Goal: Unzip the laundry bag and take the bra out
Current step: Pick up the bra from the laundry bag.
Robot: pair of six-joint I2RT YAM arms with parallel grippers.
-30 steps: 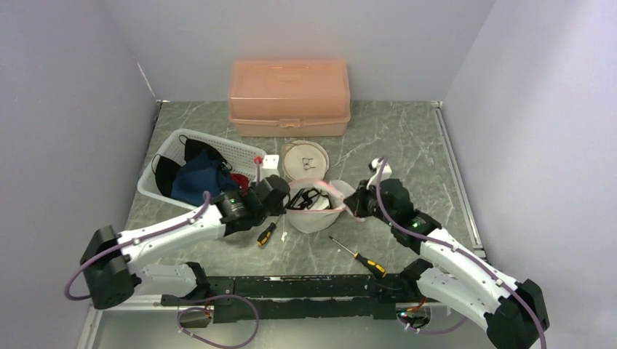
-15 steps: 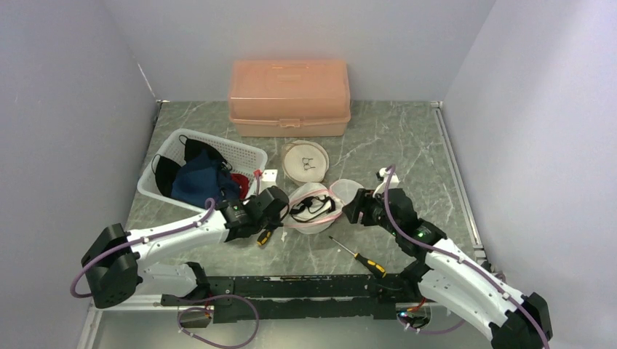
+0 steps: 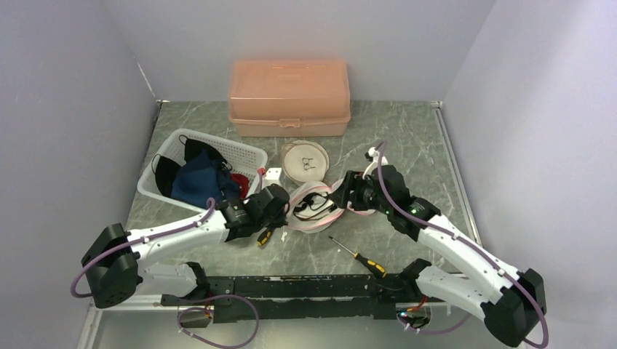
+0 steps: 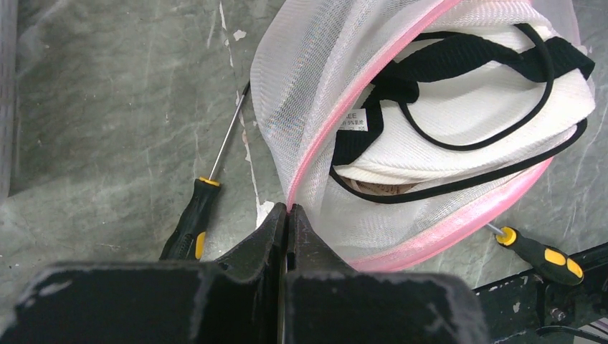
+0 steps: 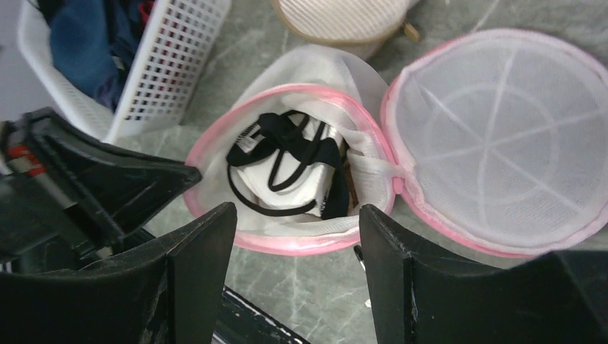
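We see a grey-green marbled table (image 3: 407, 138) closed in by pale lilac walls (image 3: 65, 109) on three sides, with a peach plastic box (image 3: 289, 96) at the back and a white basket (image 3: 236, 153) of dark clothes on the left. The laundry bag (image 5: 287, 246) lies unzipped near the middle, its round lid (image 5: 495, 143) folded out flat beside it, and the white bra (image 5: 287, 168) with black straps sits inside. The left gripper (image 4: 287, 215) is pinched tight on the bag's pink rim. The right gripper (image 5: 295, 222) hangs above the bag, fingers spread wide and holding nothing. Two yellow-handled screwdrivers (image 4: 190, 222) lie nearby. A small white tag (image 4: 351, 118) carries print too small to read.
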